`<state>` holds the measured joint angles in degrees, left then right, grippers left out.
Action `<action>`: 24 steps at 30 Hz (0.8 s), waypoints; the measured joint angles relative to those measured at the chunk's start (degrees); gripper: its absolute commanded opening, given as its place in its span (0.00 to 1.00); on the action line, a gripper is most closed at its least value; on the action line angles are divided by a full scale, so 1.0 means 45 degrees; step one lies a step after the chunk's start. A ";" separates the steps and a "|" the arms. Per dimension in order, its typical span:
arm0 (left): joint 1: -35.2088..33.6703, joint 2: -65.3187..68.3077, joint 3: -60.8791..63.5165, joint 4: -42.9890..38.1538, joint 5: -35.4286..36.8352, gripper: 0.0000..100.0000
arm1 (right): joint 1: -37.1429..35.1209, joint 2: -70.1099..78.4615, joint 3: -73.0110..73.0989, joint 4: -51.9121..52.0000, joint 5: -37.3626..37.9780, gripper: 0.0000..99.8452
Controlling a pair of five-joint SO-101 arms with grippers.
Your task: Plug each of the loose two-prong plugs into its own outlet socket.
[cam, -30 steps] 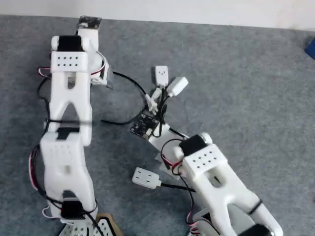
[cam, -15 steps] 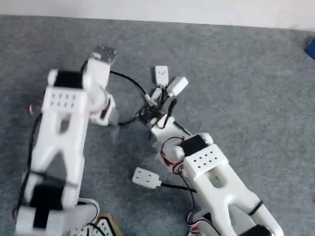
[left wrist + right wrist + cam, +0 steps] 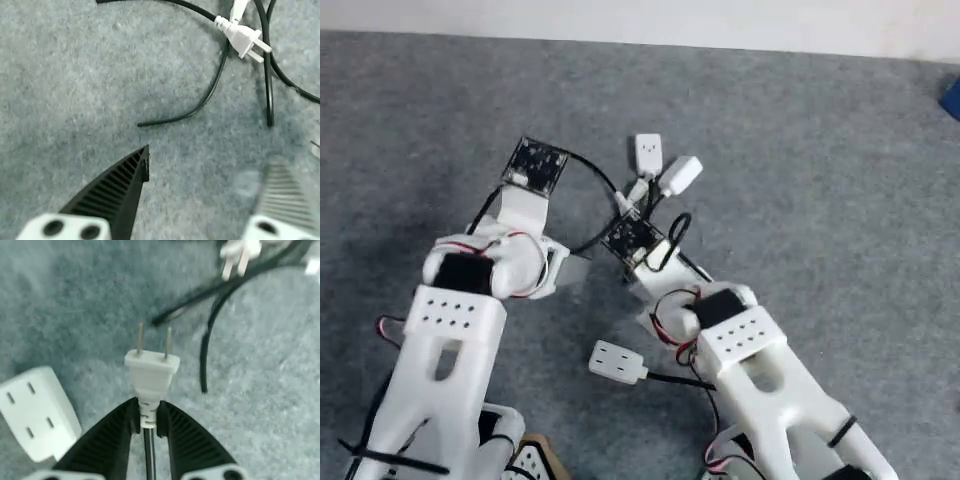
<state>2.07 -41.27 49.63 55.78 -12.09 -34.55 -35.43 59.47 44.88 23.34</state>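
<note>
My right gripper (image 3: 147,407) is shut on a white two-prong plug (image 3: 150,370), held by its cord end with the prongs pointing away from me. A white outlet socket (image 3: 35,412) lies just beside the plug on the grey carpet. Farther off lies a second white plug (image 3: 237,252). My left gripper (image 3: 210,160) hangs open over bare carpet, with a loose white plug (image 3: 245,40) on its black cord beyond the fingers. From above, two outlet sockets (image 3: 647,152) (image 3: 680,175) sit just past the right arm (image 3: 650,260), and a third (image 3: 617,362) lies to its left.
Black cords (image 3: 590,175) loop between the two arms and around the plugs. A cut cord end (image 3: 140,124) lies just ahead of my left gripper's dark finger (image 3: 125,185). A blue object (image 3: 952,98) shows at the far right edge.
The left arm has swung right towards the cords and plugs. The right arm has pushed slightly forward towards the far outlets, with the plug still in it.
</note>
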 measured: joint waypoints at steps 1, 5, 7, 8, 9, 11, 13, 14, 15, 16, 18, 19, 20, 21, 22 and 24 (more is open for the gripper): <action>0.0000 -0.0020 0.0274 -0.0293 0.0000 0.44 | -0.0117 -0.0274 0.0078 -0.0098 0.0000 0.01; 0.0000 -0.0117 0.0879 -0.1016 0.0000 0.44 | -0.0567 -0.1543 0.0391 -0.0254 0.0039 0.01; 0.0000 -0.0137 0.0938 -0.1133 0.0000 0.44 | -0.0899 -0.1973 0.0430 -0.0293 0.0039 0.01; 0.0000 -0.0137 0.0938 -0.1153 0.0000 0.44 | -0.1094 -0.2110 0.0430 -0.0293 0.0039 0.01; 0.0000 -0.0137 0.0938 -0.1153 -0.0039 0.44 | -0.1270 -0.2168 0.0430 -0.0293 0.0039 0.01; -0.0020 -0.0137 0.0957 -0.1192 -0.0039 0.44 | -0.1485 -0.2188 0.0430 -0.0293 0.0039 0.01; -0.0098 -0.0137 0.0957 -0.1192 -0.0039 0.44 | -0.1465 -0.2188 0.0430 -0.0254 0.0039 0.01; -0.0430 -0.0137 0.0938 -0.1192 -0.0039 0.44 | -0.1407 -0.2188 0.0430 -0.0254 0.0039 0.01; -0.0879 -0.0137 0.0860 -0.1309 -0.0039 0.44 | -0.1309 -0.2188 0.0449 -0.0254 0.0039 0.01; -0.1504 -0.0117 0.0762 -0.1700 -0.0059 0.44 | -0.1192 -0.2188 0.0469 -0.0215 0.0039 0.01; -0.2950 0.0176 0.0567 -0.2989 -0.0215 0.44 | -0.1055 -0.2188 0.0469 0.0039 0.0078 0.01; -0.3497 0.0410 0.0488 -0.3438 -0.0234 0.44 | -0.1094 -0.2188 0.0469 0.0137 0.0117 0.01; -0.3634 0.0527 0.0332 -0.3536 -0.0254 0.44 | -0.1211 -0.2188 0.0469 0.0215 0.0156 0.01; -0.3634 0.0527 0.0020 -0.3263 -0.0274 0.44 | -0.1348 -0.2188 0.0469 0.0254 0.0156 0.01; -0.3556 0.0508 -0.0469 -0.2735 -0.0274 0.44 | -0.1524 -0.2188 0.0469 0.0293 0.0156 0.01; -0.3204 0.0508 -0.1231 -0.1602 -0.0274 0.44 | -0.1641 -0.2188 0.0469 0.0293 0.0156 0.01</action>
<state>-12.35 -38.99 44.09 48.57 -13.32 -41.93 -45.27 61.58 46.20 24.04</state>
